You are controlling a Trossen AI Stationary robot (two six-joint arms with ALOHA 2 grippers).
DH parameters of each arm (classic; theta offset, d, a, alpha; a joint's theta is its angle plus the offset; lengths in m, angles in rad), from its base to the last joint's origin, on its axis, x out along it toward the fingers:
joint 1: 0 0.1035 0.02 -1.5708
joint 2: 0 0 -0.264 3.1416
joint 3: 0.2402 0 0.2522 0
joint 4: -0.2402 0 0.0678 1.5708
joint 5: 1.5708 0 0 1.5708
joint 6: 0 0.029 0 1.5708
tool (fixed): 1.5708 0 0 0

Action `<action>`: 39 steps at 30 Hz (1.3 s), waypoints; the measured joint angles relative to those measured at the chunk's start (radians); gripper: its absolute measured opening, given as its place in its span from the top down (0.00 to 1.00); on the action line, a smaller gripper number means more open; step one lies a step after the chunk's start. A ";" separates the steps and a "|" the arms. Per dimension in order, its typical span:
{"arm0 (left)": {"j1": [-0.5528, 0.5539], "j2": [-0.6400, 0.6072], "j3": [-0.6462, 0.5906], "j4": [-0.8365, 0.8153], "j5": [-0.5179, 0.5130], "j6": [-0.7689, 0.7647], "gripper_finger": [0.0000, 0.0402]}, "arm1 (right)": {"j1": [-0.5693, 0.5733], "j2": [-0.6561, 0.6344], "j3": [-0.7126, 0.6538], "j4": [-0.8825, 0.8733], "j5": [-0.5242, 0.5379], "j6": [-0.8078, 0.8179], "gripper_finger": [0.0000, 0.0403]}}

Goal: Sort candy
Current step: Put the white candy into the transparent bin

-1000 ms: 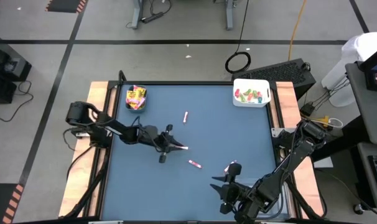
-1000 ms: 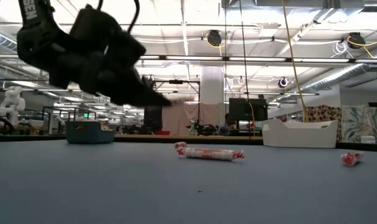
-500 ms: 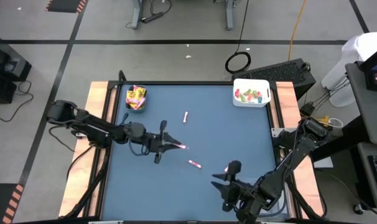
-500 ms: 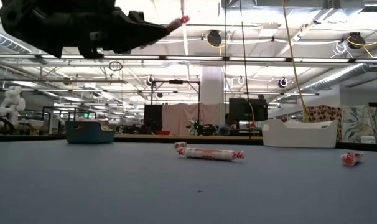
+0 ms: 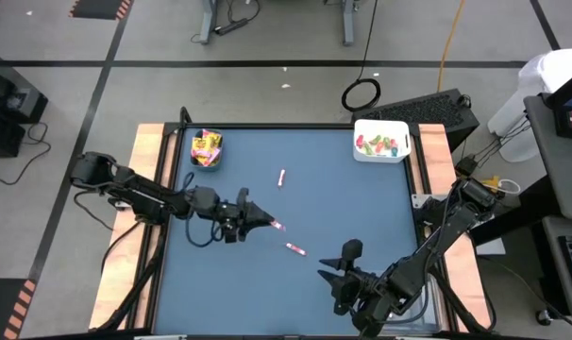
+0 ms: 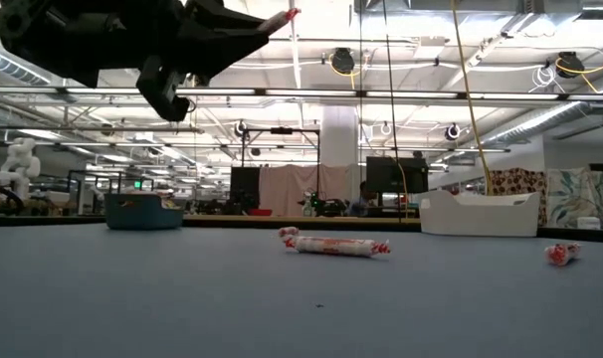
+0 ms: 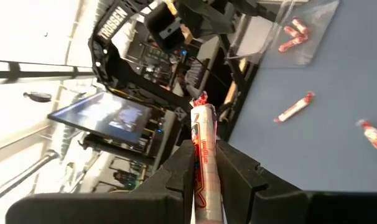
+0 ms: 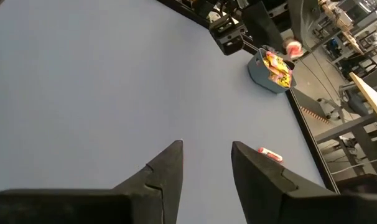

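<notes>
Currently the left hand (image 5: 267,223), raised near the centre of the bench (image 5: 361,203), pinches a pink-white candy stick (image 7: 203,162) that juts far past its fingertips, so any swing toward the teal bin (image 5: 206,148) at 11 o'clock could lever it loose, while the right hand (image 5: 331,279) waits open at 5 o'clock.

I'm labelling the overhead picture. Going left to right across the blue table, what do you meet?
Teal bin, left gripper holding a candy stick, loose stick, right gripper, white bin.
</notes>
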 joint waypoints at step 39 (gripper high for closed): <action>-0.001 0.000 0.000 -0.045 -0.003 -1.596 0.85 | -0.081 0.000 0.000 0.056 -0.002 0.168 0.68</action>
